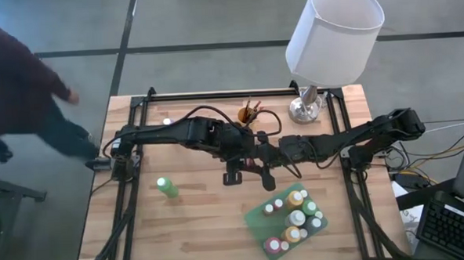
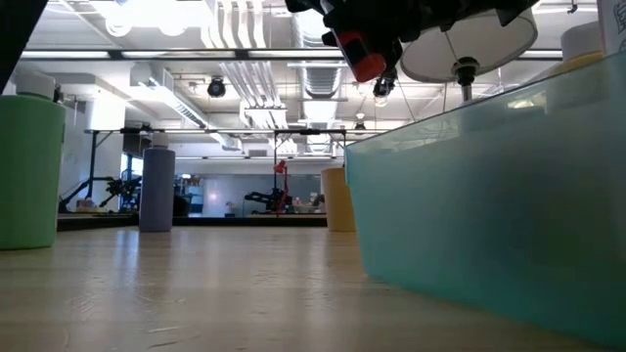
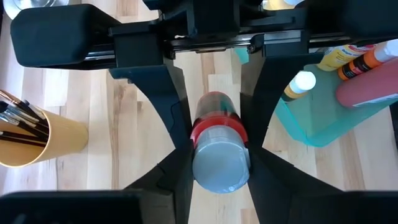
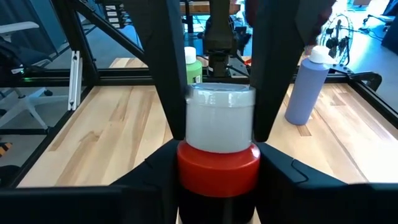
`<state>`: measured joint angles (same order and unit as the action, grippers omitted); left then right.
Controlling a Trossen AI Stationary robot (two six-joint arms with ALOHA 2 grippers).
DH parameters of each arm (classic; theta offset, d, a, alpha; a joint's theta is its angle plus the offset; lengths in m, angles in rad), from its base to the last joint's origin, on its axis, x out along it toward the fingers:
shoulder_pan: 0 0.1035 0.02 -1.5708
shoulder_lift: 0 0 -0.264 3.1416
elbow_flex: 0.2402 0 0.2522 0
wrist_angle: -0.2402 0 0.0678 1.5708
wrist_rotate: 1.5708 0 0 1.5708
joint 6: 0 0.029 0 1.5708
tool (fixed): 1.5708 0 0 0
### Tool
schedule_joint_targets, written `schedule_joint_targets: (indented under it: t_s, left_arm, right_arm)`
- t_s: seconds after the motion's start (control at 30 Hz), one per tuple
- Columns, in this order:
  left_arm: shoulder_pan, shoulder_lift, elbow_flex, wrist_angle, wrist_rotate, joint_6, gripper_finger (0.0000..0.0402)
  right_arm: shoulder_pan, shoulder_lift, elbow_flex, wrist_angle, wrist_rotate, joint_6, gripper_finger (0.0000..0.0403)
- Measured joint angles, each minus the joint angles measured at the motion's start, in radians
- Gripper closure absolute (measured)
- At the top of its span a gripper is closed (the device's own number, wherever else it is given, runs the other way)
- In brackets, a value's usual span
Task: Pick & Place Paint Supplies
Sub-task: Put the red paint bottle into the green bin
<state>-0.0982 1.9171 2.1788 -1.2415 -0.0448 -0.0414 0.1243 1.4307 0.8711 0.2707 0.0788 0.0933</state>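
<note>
A small red paint bottle with a whitish cap [image 3: 217, 134] hangs above the middle of the table, and both grippers are shut on it. My left gripper [image 3: 221, 163] reaches in from the table's left and has the cap end. My right gripper [image 4: 217, 163] reaches in from the right and has the red body. In the high view they meet, left gripper [image 1: 245, 157] against right gripper [image 1: 272, 156]. A green tray [image 1: 255, 217] near the front right holds several bottles. A green bottle [image 1: 166, 187] stands on the table, as does a cup of brushes [image 1: 251, 112]. My left gripper pinches the bottle's whitish cap [image 3: 200, 163] between its two fingers. They slant down from the table's left and lie along the bottle. The cap end faces this arm. My right gripper pinches the red body [image 4: 188, 163] just below the cap, between its two fingers, coming almost level from the table's right. The bottle is clear of the table, tilted with its cap up and away from this arm.
A white-shaded lamp [image 1: 334, 31] stands at the far right corner. A lavender bottle [image 4: 308, 87] stands far left. A person [image 1: 18, 84] is beyond the table's left edge. Bare wood lies along the near edge left of the tray.
</note>
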Motion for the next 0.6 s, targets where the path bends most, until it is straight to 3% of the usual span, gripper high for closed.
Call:
schedule_joint_targets:
  t_s: [0.2, 0.47, 0.6]
  left_arm:
    - [0.000, -0.001, -0.005, 0.031, -0.002, 0.007, 0.0242]
    - [-0.001, -0.012, -0.006, 0.019, -0.010, 0.014, 0.0148]
    - [-0.009, -0.049, -0.010, -0.057, -0.170, -0.029, 0.0123]
  right_arm:
    - [0.000, 0.000, 0.000, -0.001, 0.003, -0.003, 0.0271]
    - [-0.001, -0.001, 0.000, -0.002, 0.005, -0.006, 0.0264]
    - [-0.001, -0.015, 0.000, -0.006, 0.011, -0.015, 0.0271]
